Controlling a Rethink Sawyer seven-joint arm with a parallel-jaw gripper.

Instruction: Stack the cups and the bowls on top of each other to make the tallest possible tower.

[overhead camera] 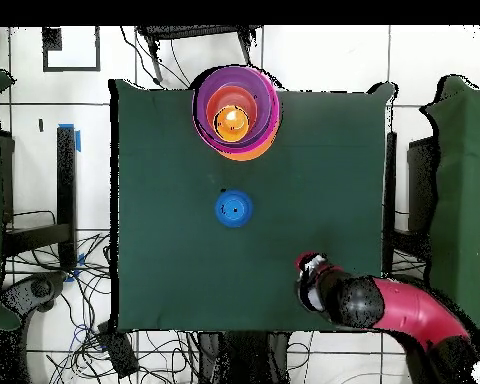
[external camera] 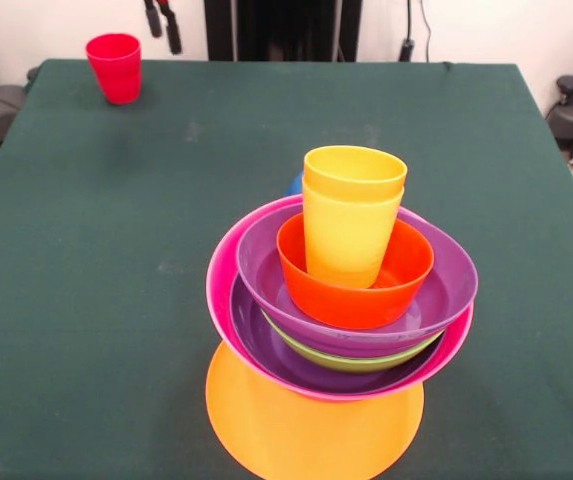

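The tower [external camera: 341, 320] stands near the table's front. A large orange bowl [external camera: 306, 425] is its base. On it rest a pink bowl [external camera: 221, 290], two purple bowls [external camera: 446, 285] with a lime green one [external camera: 351, 360] between them, and a red-orange bowl [external camera: 366, 295]. Two nested yellow cups [external camera: 351, 215] top it. From overhead the tower [overhead camera: 236, 112] sits at the table's top edge. A small blue bowl [overhead camera: 233, 208] stands mid-table, only a sliver [external camera: 294, 185] showing behind the tower. The red cup [external camera: 113, 67] stands upright at the far left corner. My gripper [external camera: 163, 25] hangs open just right of it, holding nothing.
The green cloth table [external camera: 86, 280] fills most of the front view. In the overhead view the red and black arm [overhead camera: 384, 305] reaches in from the lower right, and the red cup [overhead camera: 306, 262] is hidden under it. Cables and chairs lie beyond the table's edges.
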